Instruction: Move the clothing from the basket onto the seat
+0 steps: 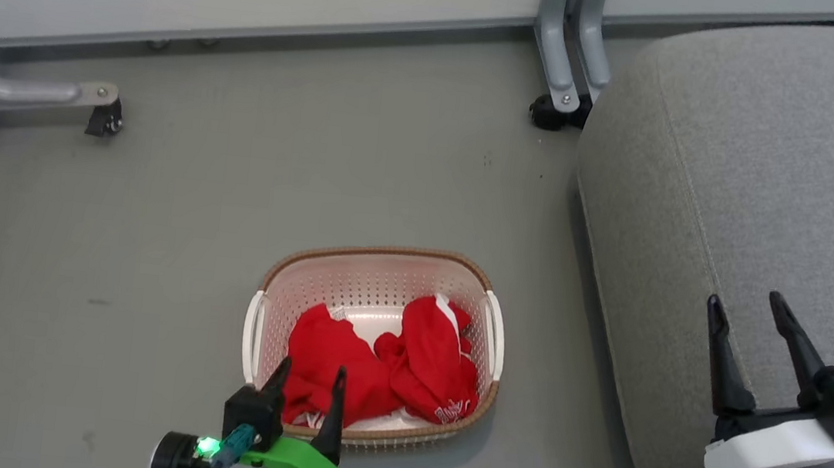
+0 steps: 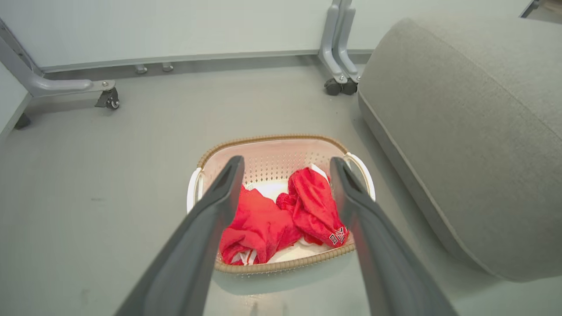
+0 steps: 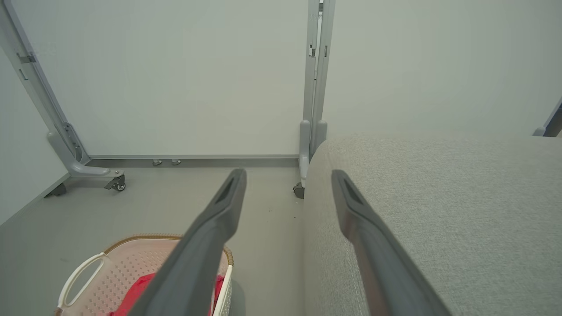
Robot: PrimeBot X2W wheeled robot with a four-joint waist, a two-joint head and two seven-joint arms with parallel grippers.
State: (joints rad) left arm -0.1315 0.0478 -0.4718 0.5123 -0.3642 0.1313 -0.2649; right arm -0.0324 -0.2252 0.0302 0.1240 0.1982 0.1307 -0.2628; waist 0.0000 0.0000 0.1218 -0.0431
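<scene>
While my left hand [image 1: 313, 369] hangs open over the near rim of the basket [image 1: 383, 250], the clothing [image 1: 342, 358] lies bunched inside; a shallow pinch may lift one garment only, or snag the wall.

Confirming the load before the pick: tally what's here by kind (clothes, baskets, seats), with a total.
Red garments: 2
Basket: 1
Seat: 1
Total: 4

Two garments [image 1: 426, 367], one basket [image 1: 384, 250], one seat [image 1: 763, 185], left gripper [image 1: 311, 366] and right gripper [image 1: 744, 295]
</scene>
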